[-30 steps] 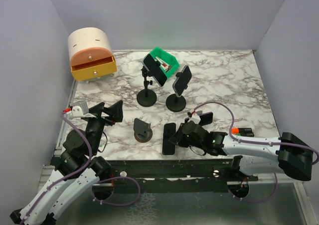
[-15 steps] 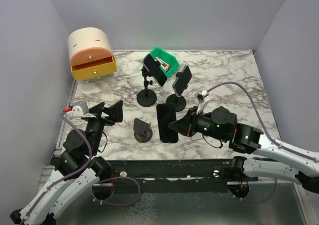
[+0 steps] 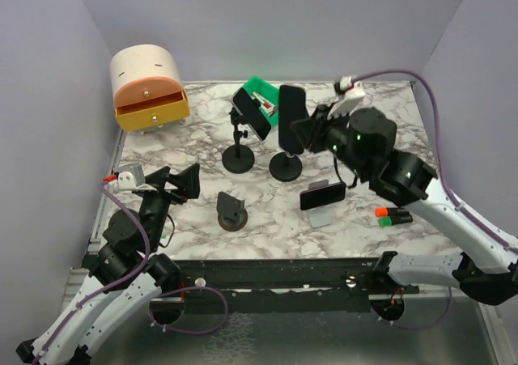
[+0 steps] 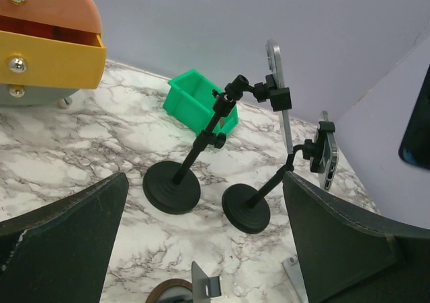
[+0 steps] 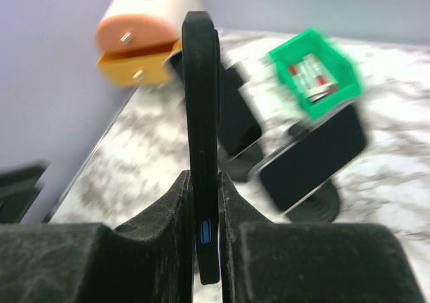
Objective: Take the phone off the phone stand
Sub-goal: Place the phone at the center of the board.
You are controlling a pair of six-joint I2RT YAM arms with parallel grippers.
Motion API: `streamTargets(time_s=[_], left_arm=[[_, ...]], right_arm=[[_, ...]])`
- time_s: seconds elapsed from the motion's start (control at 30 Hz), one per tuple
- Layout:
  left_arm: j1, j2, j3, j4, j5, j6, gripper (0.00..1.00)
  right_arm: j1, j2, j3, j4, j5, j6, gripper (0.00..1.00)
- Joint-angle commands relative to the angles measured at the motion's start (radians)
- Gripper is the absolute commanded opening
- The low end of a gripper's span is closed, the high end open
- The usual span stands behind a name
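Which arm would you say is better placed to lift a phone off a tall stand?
Probably the left: the left gripper is open and empty, with a loaded tall stand straight ahead. The right gripper is nearer but shut on a black phone, which it must set down first.

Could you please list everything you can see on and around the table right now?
Drawer box: one, cream with orange drawer, far left.
Bin: one, green, far centre.
Tall stands: two, black, mid-table.
Clamped phones: two, dark, one on each tall stand.
Propped phone: one, dark, on a low grey stand, right of centre.
Empty low stand: one, brown base, near centre.
Markers: two, orange-tipped and green-tipped, near right.
Held phone: one, black, raised near the tall stands.
Left hand: one, black, open, near left.
Right hand: one, black, shut on the held phone.
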Motion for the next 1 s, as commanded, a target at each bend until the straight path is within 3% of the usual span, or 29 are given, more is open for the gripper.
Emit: streamTargets(time_s=[0.0, 0.07, 0.23, 0.4, 0.63, 0.83, 0.97], left_arm=[[-0.001, 0.012, 0.006, -0.007, -0.007, 0.007, 0.97], [0.000, 0.009, 0.009, -0.006, -0.006, 0.006, 0.97], [0.000, 0.000, 0.003, -0.003, 0.009, 0.003, 0.97], [0.000, 0.012, 0.005, -0.007, 0.031, -0.005, 0.97], [-0.001, 0.037, 0.014, -0.030, 0.047, -0.026, 0.97], [0.002, 0.046, 0.008, 0.008, 0.116, -0.020, 0.97], [0.005, 0.049, 0.009, 0.009, 0.139, -0.020, 0.97]], right_arm=[[-0.236, 0.037, 0.159, 0.049, -0.070, -0.056, 0.01], [-0.327, 0.053, 0.180, 0.070, -0.067, -0.041, 0.01], [-0.657, 0.096, 0.173, 0.084, -0.243, 0.121, 0.01], [-1.024, 0.200, 0.030, 0.205, -0.581, 0.338, 0.01], [-1.060, 0.441, -0.008, 0.314, -0.673, 0.272, 0.01], [-1.073, 0.795, 0.168, 0.276, -1.033, 0.160, 0.01], [-1.073, 0.930, 0.220, 0.267, -1.167, 0.136, 0.00]])
